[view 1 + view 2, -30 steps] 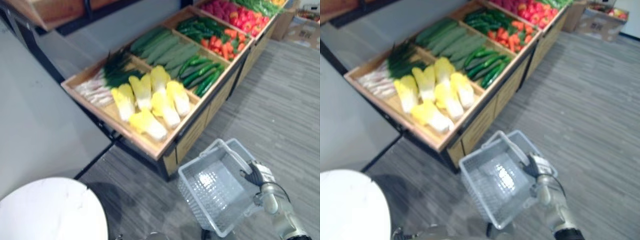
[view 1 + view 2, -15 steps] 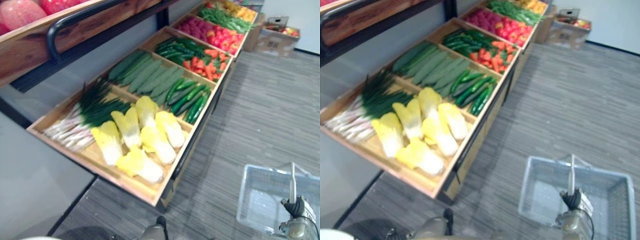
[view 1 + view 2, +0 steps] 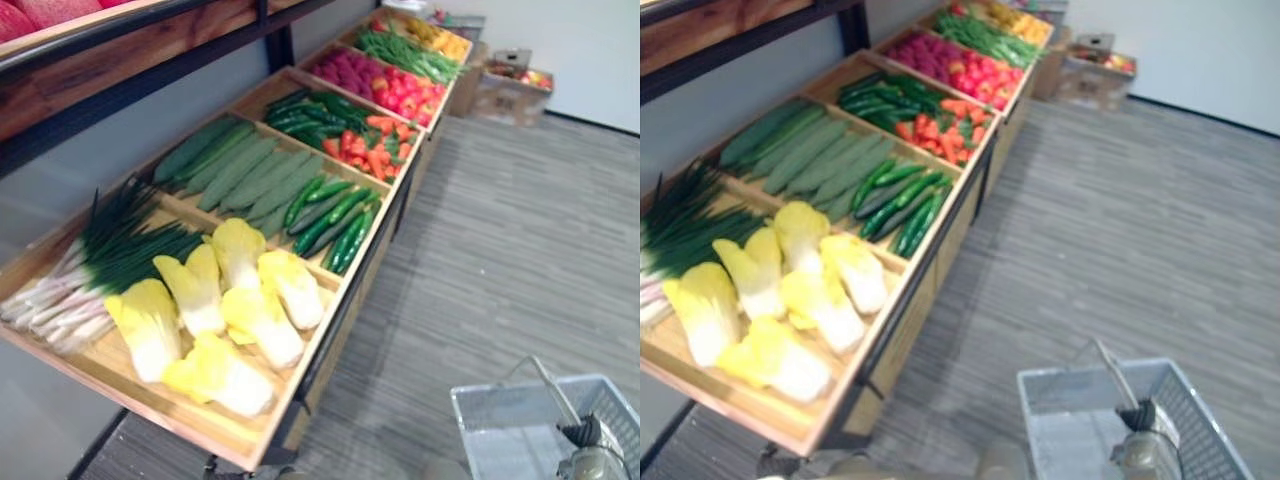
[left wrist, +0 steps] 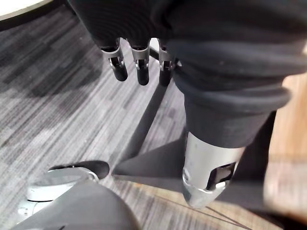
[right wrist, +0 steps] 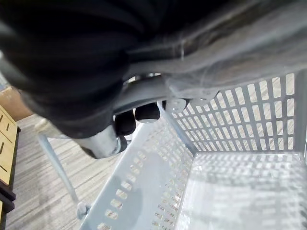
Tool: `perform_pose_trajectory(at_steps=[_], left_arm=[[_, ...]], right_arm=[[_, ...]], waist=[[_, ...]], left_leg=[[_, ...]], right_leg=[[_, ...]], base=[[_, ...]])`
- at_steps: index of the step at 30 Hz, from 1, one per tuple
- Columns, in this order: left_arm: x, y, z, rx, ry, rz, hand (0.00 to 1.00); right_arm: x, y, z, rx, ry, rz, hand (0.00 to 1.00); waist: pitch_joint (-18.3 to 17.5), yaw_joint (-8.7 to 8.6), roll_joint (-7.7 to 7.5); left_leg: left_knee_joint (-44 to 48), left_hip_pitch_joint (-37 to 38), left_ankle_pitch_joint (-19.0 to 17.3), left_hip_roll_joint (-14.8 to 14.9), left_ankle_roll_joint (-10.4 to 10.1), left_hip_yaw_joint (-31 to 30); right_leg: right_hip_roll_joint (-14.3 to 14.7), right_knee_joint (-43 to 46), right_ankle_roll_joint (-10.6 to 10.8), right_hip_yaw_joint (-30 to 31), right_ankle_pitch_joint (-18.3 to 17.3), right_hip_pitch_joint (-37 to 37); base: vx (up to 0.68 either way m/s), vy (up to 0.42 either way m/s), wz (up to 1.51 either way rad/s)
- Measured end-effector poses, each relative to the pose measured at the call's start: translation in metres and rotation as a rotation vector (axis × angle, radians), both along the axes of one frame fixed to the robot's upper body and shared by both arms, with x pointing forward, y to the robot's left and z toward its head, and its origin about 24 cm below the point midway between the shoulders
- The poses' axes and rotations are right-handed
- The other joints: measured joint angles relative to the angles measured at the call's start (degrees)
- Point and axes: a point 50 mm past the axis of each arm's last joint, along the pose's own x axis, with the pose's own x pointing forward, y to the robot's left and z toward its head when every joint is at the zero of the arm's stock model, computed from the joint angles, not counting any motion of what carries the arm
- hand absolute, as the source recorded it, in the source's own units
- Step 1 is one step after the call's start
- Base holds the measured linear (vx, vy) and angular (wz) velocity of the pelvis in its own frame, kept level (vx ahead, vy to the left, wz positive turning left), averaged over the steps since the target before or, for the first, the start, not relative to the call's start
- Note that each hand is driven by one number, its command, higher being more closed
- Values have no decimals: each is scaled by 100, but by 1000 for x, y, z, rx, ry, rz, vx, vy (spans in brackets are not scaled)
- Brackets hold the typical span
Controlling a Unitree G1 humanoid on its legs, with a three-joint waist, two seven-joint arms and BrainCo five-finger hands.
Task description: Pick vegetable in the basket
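Right wrist view is showing the right hand (image 5: 125,123) curling its fingers around the handle (image 3: 548,385) of the basket (image 3: 520,387), carrying it empty at the near right, probably so it can take produce. The left hand (image 4: 142,72) is hanging free, fingers straight and slightly apart. The cabbages (image 3: 200,300) are lying in the wooden tray (image 3: 250,455) at the near left, long axes running near-far, white stems pointing near.

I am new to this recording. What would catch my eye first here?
The long wooden stand of vegetables along the left: pale yellow cabbages in the nearest bin, green onions beside them, cucumbers and red produce farther back. At lower right, the right robot hand is curled round the handle of an empty grey basket; the left robot hand hangs open over the floor.
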Motion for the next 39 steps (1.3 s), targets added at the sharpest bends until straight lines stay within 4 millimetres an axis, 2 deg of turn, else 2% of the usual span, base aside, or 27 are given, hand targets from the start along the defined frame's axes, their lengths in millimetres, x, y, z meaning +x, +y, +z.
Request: perform_pose_trajectory(at_steps=[1, 2, 3, 4, 5, 6, 8, 9, 11, 15, 18, 19, 21, 23, 26, 27, 28, 29, 31, 32, 33, 36, 39], left_arm=[[1, -17, -4, -41, -19, 45, 0], [6, -31, -4, -70, -51, 69, 0], [12, -38, -3, -79, -89, 114, 0], [14, -40, -1, -82, -105, 119, 0], [19, -42, 1, -82, -127, 123, 0], [22, -42, 3, -79, -146, 130, 0], [28, -42, 9, -64, -196, 141, 0], [33, -42, 14, -59, -230, 145, 0], [38, -43, 19, -57, -267, 149, 0], [53, -41, 42, -37, -411, 181, 0], [77, -31, 72, 11, -574, 170, 0], [81, -30, 78, 23, -601, 164, 0], [91, -23, 102, 82, -704, 140, 0], [98, -16, 121, 209, -750, 64, 0], [104, -5, 146, 364, -821, 43, 0], [105, -4, 151, 385, -837, 45, 0], [108, -3, 160, 429, -866, 36, 0], [112, -1, 167, 454, -893, 30, 0], [120, 0, 175, 471, -935, 54, 0], [123, 0, 179, 476, -951, 64, 0], [127, 0, 182, 477, -970, 70, 0], [137, -1, 192, 489, -1015, 106, 0], [144, 8, 195, 512, -1009, 192, 0]], right_arm=[[-1, -6, 2, -12, -1, -19, 100], [-2, -6, 2, -4, -9, -37, 100], [-12, -6, -2, 14, -4, -78, 100], [-17, -7, -3, 16, -3, -92, 100], [-21, -10, -2, 9, -6, -108, 100], [-24, -11, -2, 6, -18, -135, 100], [-31, -10, -4, 14, -35, -186, 100], [-34, -9, -5, 17, -33, -201, 100], [-35, -10, -5, 19, -38, -214, 100], [-40, -12, -4, 26, -58, -266, 100], [-48, -10, -6, 34, -67, -306, 100], [-48, -10, -6, 35, -68, -310, 100], [-47, -9, -6, 38, -74, -309, 100], [-42, -7, -6, 42, -84, -296, 100], [-32, 0, -7, 49, -80, -232, 100], [-30, 2, -8, 52, -78, -217, 100], [-23, 6, -9, 57, -76, -185, 100], [-18, 11, -10, 62, -70, -151, 100], [-14, 17, -12, 72, -54, -108, 100], [-10, 20, -12, 78, -53, -84, 100], [-5, 23, -12, 83, -53, -60, 100], [3, 28, -12, 77, -43, -6, 100], [9, 34, -13, 92, -33, 46, 100]], waist=[[1, 38, 372], [-36, 14, 516], [-41, 8, 526], [-38, 0, 513], [-29, -3, 498], [-23, -10, 488], [-25, -9, 455], [-22, -7, 450], [-22, 3, 451], [-102, -12, 548], [-93, -109, 458], [-101, -108, 447], [-102, -77, 435], [-98, -74, 423], [-133, -84, 410], [-109, -88, 355], [-153, -84, 424], [-107, -96, 341], [-152, -99, 399], [-113, -108, 327], [-146, -120, 380], [-123, -133, 315], [-123, -153, 285]], left_leg=[[-237, -57, 243, 374, -105, -171], [-454, -120, 713, 517, -49, -320], [-670, -214, 1360, 535, 137, -354], [-760, -267, 1622, 539, 275, -249], [-657, -389, 1712, 540, 389, 51], [-403, -466, 1613, 513, 417, 429], [-29, -424, 1186, 332, 467, 1013], [65, -395, 986, 180, 480, 1031], [-72, -291, 861, 2, 503, 1006], [-1022, 87, 953, -122, 497, 965], [-1393, 56, 1216, -386, 626, 676], [-1406, 69, 1220, -417, 633, 676], [-1453, 183, 1220, -520, 638, 692], [-1483, 252, 1218, -565, 641, 723], [-1486, 277, 1198, -535, 638, 875], [-1487, 274, 1194, -524, 637, 891], [-1487, 275, 1188, -493, 630, 996], [-1489, 272, 1183, -462, 624, 1031], [-1489, 274, 1177, -422, 616, 1157], [-1490, 273, 1172, -406, 611, 1204], [-1491, 272, 1166, -385, 605, 1284], [-1491, 266, 1145, -350, 593, 1466], [-1491, 263, 1122, -335, 589, 1616]], right_leg=[[357, -133, -92, -321, -50, 75], [522, -84, -237, -549, -128, 78], [553, 0, -387, -801, -212, 77], [518, -37, -444, -958, -243, 91], [521, -84, -553, -1146, -247, 100], [530, -135, -637, -1255, -226, 113], [558, -376, -762, -1460, -124, 228], [574, -511, -787, -1554, -46, 264], [582, -675, -763, -1623, 66, 303], [658, -1215, -617, -1820, 402, 592], [470, -1327, -509, -2120, 529, 693], [436, -1331, -492, -2137, 539, 719], [344, -1354, -446, -2117, 567, 806], [325, -1349, -443, -2067, 569, 817], [354, -1353, -449, -1900, 579, 725], [372, -1355, -458, -1863, 593, 692], [408, -1375, -473, -1773, 624, 650], [448, -1426, -488, -1724, 662, 622], [507, -1503, -509, -1603, 727, 572], [530, -1524, -520, -1535, 758, 542], [568, -1596, -541, -1460, 820, 517], [628, -1701, -561, -1284, 913, 427], [665, -1782, -574, -1144, 980, 343]], base=[[24, -464, 54], [-24, -534, 88], [-98, -471, 92], [-107, -374, 88], [-111, -301, 65], [-66, -206, 61], [-55, -135, 54], [-52, -46, 45], [-47, 34, 25], [-29, 94, 23], [-21, 106, 55], [-9, 89, 30], [-3, 82, 4], [-11, 41, -10], [-9, 1, -26], [4, -20, -37], [17, -28, -36], [17, -28, -33], [13, -20, -31], [24, -21, -39], [13, -15, -41], [24, -11, -32], [29, -8, -27]])
